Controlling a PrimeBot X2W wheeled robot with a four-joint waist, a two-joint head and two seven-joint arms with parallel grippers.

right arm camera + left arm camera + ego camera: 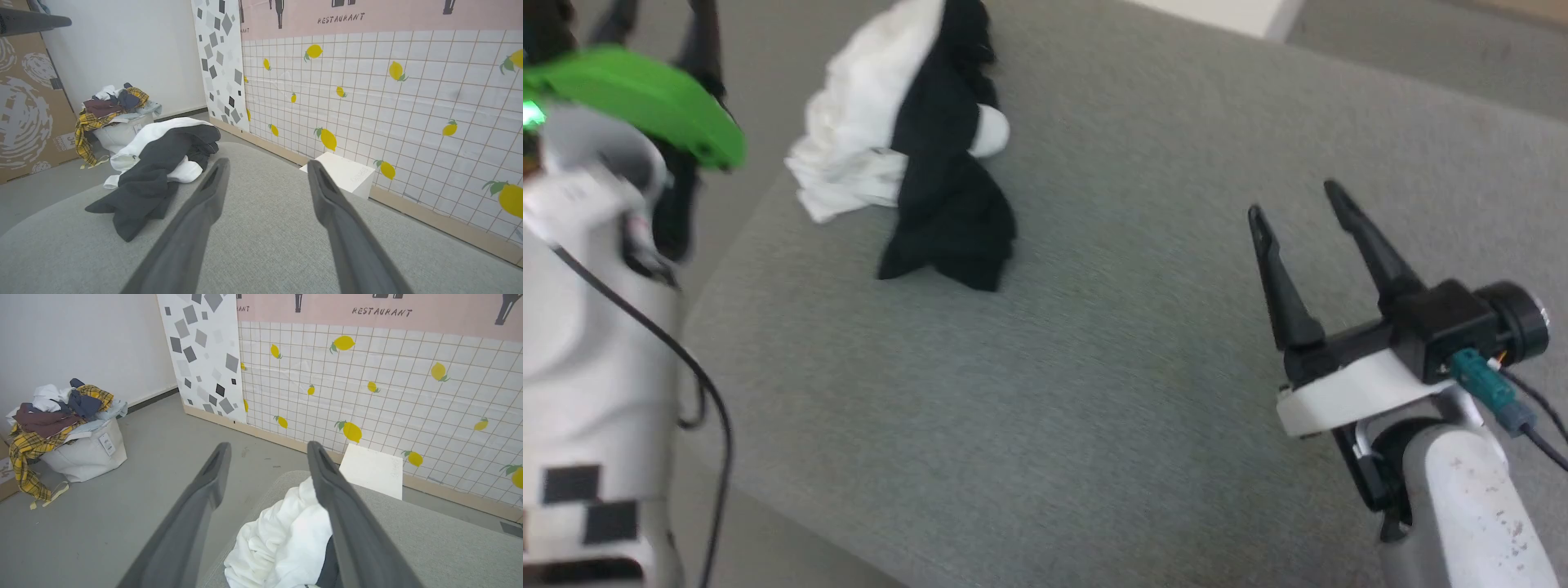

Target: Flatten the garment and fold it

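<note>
The garment (907,139) lies crumpled in a heap near the far left corner of the grey fabric-covered worktop (1094,367), close to its rounded edge. Its white body is bunched into soft, thick folds on the left side of the pile. A black sleeve drapes across the top and runs down the near side, ending in a loose dark flap flat on the worktop. A small roll of white pokes out to the right from under the black cloth. Nothing of the shirt is spread out or smoothed.

The left claw (267,451) has its two fingers wide apart and empty. In the left wrist view the white folds (278,547) lie just beyond and below them, partly hidden by one finger; it does not touch the cloth. The right claw (1292,200) is also spread and empty, above bare worktop well to the right of the heap.

On the floor beyond stands a white fabric bin (81,453) heaped with mixed clothes.
</note>
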